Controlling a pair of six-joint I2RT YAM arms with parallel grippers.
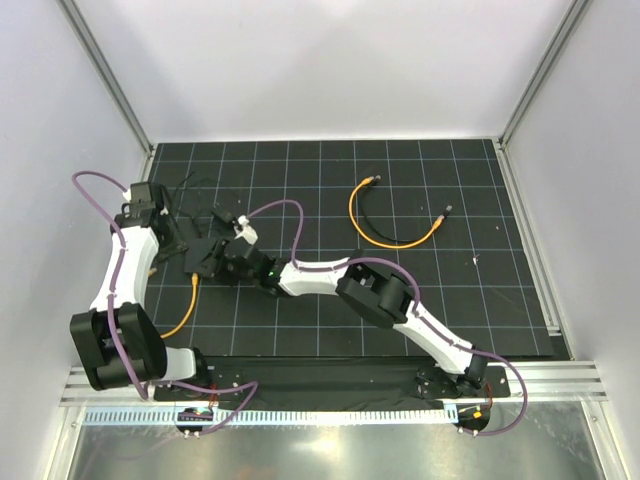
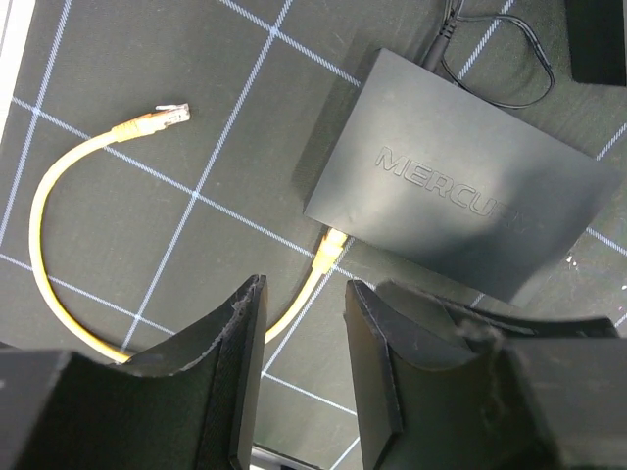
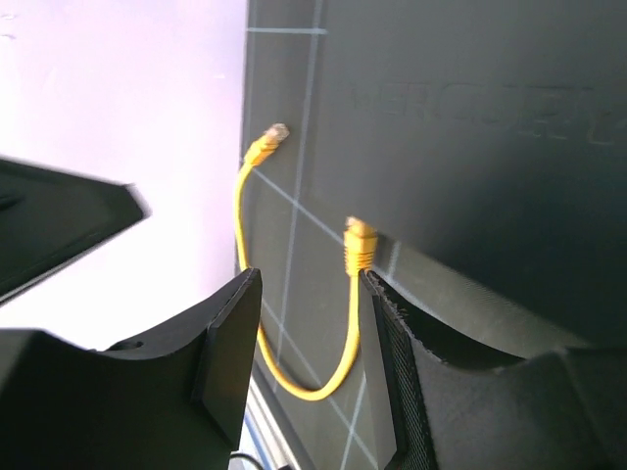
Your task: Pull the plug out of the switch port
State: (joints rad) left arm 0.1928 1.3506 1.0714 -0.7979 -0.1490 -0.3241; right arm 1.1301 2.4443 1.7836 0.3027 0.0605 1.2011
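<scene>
— Down at the near left of the mat (image 1: 290, 335), what are both arms crowding over?

— The cable job. The left pincer (image 2: 304, 367) is partly open with nothing in it. The right pincer (image 3: 309, 343) is partly open too. The plug (image 3: 360, 245) shows in the gap beyond its fingers, and as far as I can see nothing touches it.

— And the cable itself?

— It's a yellow cable (image 2: 39, 255), thin and rubbery, bent in a loose loop toward the near side. Its free end (image 2: 162, 116) lies bare on the mat, with a clear plastic tip. It's soft stuff, and I reckon a tug there would only make it flex and swing.

— So where would you grab?

— On the plug, at the stiffer yellow boot right where it meets the box. It's small, hard and probably a bit slick. I'd expect a latch tab to hold it in, though I can't see one.

— Where's the switch?

— The switch (image 2: 460, 196) is just beyond the plug, lying flat on the mat left of centre, and the plug goes into its near edge. It's a thin box of matte black plastic with lettering moulded into the top. It looks light, so I'd guess it slides along with the pull unless one pincer pins it down.

— Anything further back?

— A thin black power wire (image 2: 447, 37) curls off its far end. Well apart on the far right lies an orange cable (image 1: 398, 245), loose at both ends.
</scene>
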